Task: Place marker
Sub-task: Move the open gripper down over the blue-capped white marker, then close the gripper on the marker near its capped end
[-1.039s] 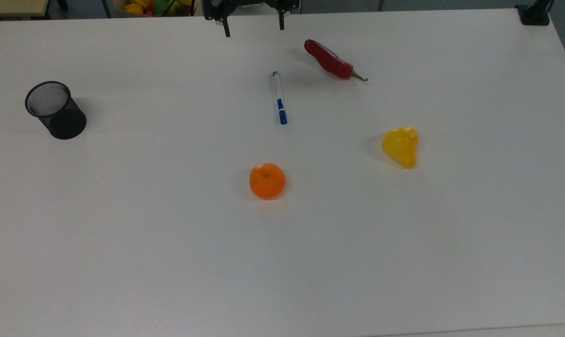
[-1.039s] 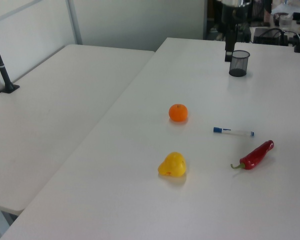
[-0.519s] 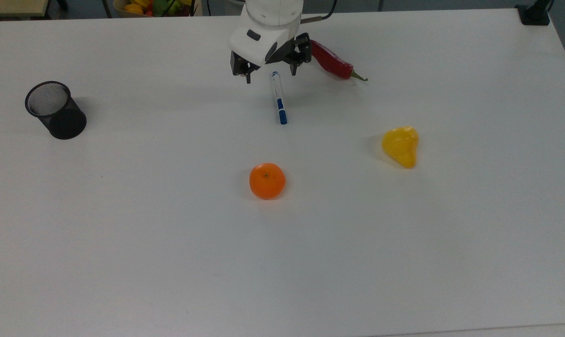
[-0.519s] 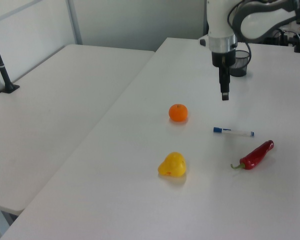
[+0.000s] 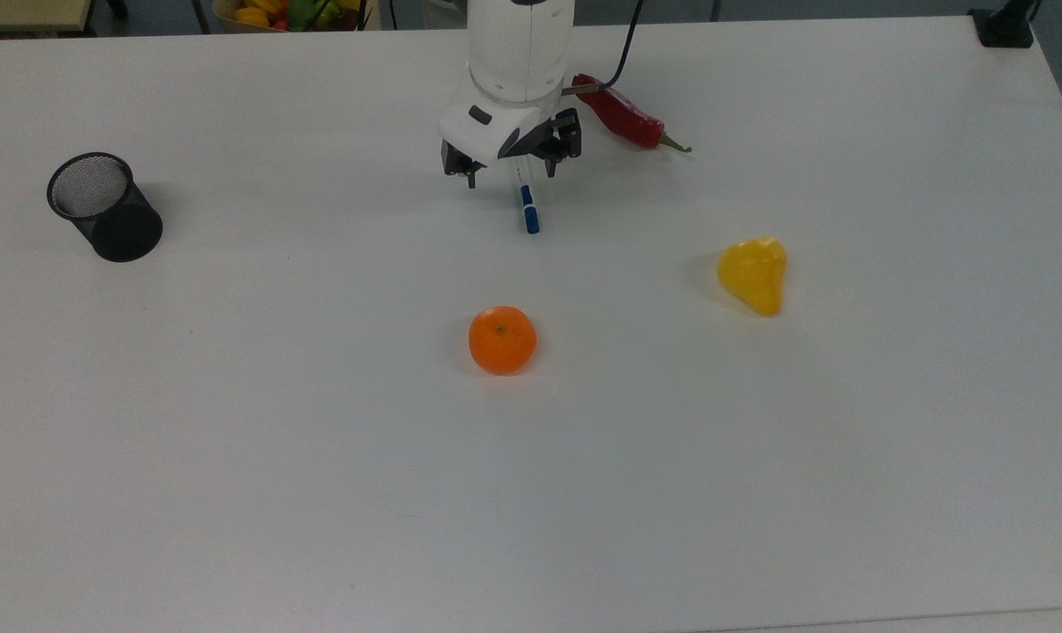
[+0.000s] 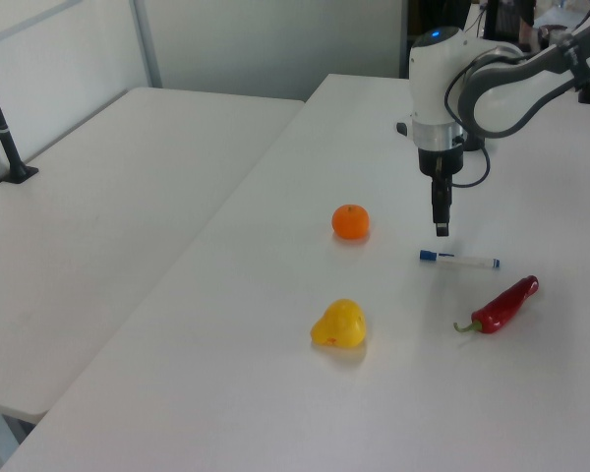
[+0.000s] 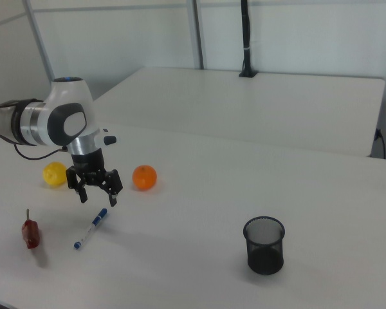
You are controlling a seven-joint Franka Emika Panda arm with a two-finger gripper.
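we've got the gripper (image 5: 509, 171) hanging wide open over the marker (image 5: 527, 207), so we'd center on its barrel and drop straight down before closing.

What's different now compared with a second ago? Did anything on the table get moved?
The tool came in from the top view's far edge and dropped over the marker, fingers open; nothing is grasped. The marker, chili, orange, yellow fruit and mesh cup stayed put.
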